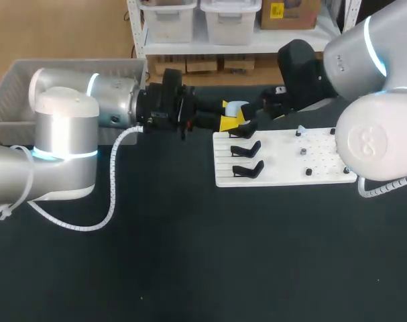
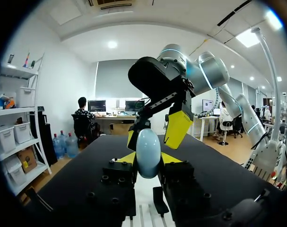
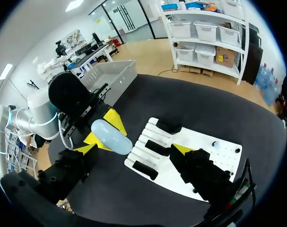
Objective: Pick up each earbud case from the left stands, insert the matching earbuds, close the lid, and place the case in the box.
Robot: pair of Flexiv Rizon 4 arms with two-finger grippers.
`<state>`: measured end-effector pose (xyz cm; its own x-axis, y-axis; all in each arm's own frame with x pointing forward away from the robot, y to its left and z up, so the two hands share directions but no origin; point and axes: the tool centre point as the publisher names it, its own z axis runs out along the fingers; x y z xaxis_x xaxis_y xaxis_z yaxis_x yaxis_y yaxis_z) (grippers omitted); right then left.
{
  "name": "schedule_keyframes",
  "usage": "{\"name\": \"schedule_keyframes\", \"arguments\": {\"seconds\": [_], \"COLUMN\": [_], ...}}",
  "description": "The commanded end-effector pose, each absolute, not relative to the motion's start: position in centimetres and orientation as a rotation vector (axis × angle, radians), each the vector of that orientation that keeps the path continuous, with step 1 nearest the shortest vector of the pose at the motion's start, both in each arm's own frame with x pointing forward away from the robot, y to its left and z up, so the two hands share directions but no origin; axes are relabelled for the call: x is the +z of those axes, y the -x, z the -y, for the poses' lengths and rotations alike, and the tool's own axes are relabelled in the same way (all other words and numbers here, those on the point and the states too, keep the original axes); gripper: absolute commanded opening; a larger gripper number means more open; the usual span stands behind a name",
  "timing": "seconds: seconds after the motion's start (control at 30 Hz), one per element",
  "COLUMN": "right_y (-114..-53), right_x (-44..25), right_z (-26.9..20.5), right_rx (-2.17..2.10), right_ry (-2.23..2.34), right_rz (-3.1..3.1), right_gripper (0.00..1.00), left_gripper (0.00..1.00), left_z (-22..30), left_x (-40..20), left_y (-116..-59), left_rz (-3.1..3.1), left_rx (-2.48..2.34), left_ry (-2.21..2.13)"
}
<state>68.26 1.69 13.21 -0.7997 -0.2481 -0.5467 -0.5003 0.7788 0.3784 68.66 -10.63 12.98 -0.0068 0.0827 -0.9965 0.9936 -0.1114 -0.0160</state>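
As the head view has it, the white board [image 1: 283, 176] lies nearest, right of centre, with three black stands [image 1: 247, 149] in a column on its left part. Just beyond its upper-left corner, my left gripper [image 1: 227, 114] pinches the pale blue earbud case [image 1: 238, 107] from two sides. My right gripper [image 3: 134, 150] is in view there, its fingers open. The right wrist view shows its fingers spread wide, the case ahead between them and closer to one. The left wrist view adds those yellow tips straddling the case's top end. Farthest, upper left, sits the grey box [image 1: 15, 87].
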Motion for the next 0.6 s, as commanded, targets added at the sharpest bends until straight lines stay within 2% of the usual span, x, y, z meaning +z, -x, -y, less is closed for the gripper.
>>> {"name": "schedule_keyframes", "arguments": {"seconds": [0.03,0.6], "right_y": [-68.2,-69.8], "right_x": [13.1,15.2], "right_z": [-1.8,-0.9], "right_rx": [0.695,0.624], "right_ry": [0.548,0.491], "right_rz": [-2.495,-2.435], "right_gripper": [1.00,1.00], "left_gripper": [0.00,0.00], "left_z": [10.7,10.7], "left_x": [12.9,12.9], "left_y": [-68.7,-68.7], "left_rz": [-1.222,-1.222], "left_rx": [-1.259,-1.259], "left_ry": [-1.347,-1.347]}}
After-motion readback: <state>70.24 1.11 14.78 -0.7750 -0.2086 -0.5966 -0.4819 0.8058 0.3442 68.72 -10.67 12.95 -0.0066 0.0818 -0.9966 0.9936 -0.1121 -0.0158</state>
